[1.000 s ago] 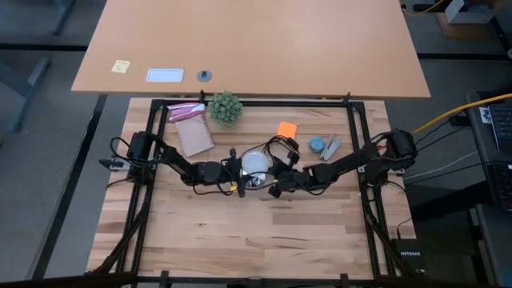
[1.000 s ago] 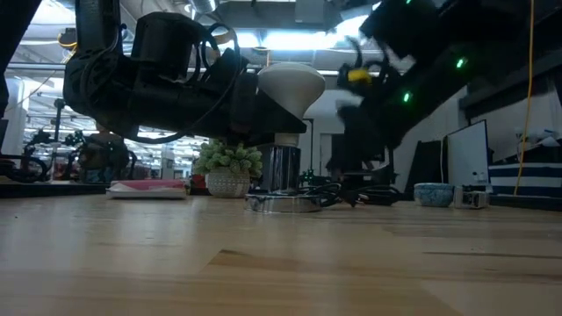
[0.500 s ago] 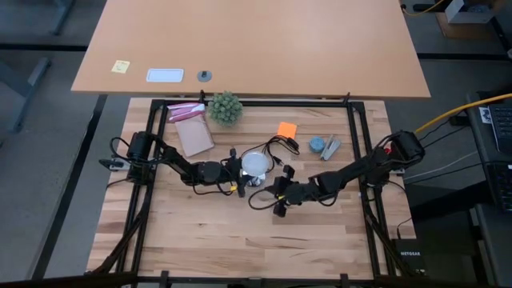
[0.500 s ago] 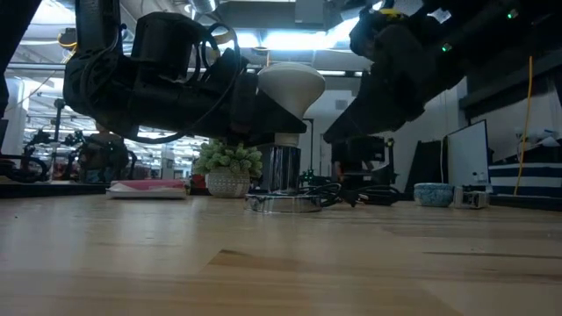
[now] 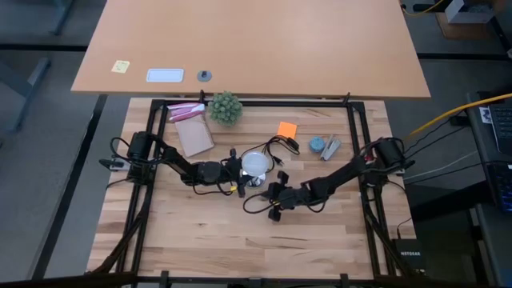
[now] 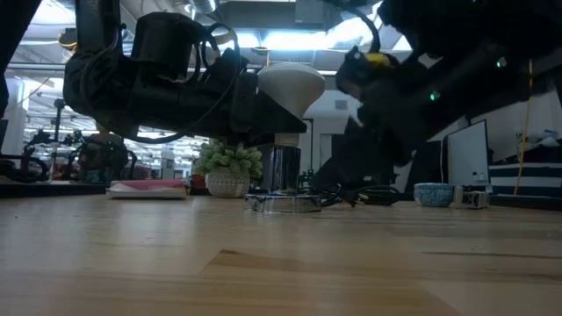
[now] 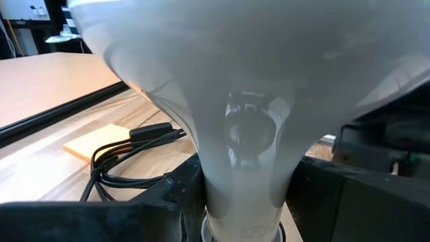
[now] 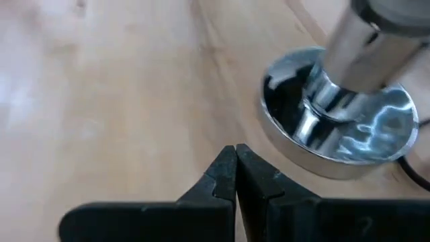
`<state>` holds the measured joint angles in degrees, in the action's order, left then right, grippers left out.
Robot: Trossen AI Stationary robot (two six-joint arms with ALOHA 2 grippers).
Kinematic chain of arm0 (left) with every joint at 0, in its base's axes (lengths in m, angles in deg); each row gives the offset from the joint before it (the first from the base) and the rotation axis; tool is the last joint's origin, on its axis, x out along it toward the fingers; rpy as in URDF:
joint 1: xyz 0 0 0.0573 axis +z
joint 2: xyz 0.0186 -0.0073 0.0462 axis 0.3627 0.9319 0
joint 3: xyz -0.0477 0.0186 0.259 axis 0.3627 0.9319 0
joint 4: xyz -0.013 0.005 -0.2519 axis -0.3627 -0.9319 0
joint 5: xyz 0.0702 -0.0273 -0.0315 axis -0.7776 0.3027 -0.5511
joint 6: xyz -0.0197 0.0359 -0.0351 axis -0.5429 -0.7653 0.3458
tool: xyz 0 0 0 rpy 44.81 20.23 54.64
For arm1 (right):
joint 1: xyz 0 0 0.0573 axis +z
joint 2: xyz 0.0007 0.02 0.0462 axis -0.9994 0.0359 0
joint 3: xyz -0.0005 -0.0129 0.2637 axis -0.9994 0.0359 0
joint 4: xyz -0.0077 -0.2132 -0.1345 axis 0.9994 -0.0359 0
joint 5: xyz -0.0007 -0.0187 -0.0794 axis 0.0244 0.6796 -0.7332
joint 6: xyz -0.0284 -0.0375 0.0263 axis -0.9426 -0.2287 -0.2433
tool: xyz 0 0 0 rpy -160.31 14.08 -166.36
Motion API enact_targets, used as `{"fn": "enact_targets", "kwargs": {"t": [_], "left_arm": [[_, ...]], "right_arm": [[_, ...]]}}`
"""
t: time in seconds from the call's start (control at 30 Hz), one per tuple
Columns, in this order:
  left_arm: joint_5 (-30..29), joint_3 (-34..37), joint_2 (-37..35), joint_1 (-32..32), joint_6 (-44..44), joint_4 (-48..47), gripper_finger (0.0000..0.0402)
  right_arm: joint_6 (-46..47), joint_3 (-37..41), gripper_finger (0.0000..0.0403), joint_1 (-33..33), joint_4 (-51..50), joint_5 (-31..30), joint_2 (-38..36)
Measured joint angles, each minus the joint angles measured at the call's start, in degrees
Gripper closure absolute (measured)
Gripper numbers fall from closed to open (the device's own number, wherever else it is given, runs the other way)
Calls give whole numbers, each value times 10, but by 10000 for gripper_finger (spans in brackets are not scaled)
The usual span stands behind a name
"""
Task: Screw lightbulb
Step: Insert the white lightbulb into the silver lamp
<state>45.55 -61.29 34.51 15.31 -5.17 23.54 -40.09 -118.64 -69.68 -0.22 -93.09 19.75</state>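
The left gripper (image 5: 242, 178) pinches the lightbulb (image 5: 255, 162) low on its narrow neck, one finger (image 7: 171, 195) on each side. The bulb stands upright over the silvery socket base (image 8: 339, 131) at the counter's (image 5: 200, 232) middle. The right gripper (image 8: 234, 176), fingers pressed together and holding nothing, sits at about five o'clock from the bulb, just beside the base. A black cord (image 7: 131, 144) trails from the base toward an orange note (image 5: 286, 129) at one o'clock.

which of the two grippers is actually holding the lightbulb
The left gripper: its jaws grip the lightbulb. The right gripper, shut and empty, sits beside the socket base.
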Motion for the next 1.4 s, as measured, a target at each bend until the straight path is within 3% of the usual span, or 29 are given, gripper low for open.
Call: {"fn": "enact_targets", "kwargs": {"t": [0.53,0.83,1.07,1.4], "left_arm": [[-8,0,0,0,-2,0,249],[7,0,0,-1,3,0,249],[5,0,0,-1,4,-1,249],[1,0,0,-1,4,-1,249]], "right_arm": [[0,0,395,-72,-4,5,28],[0,0,395,-85,-49,-95,28],[0,0,395,-87,-52,-95,28],[-14,0,395,-63,-124,-92,-53]]}}
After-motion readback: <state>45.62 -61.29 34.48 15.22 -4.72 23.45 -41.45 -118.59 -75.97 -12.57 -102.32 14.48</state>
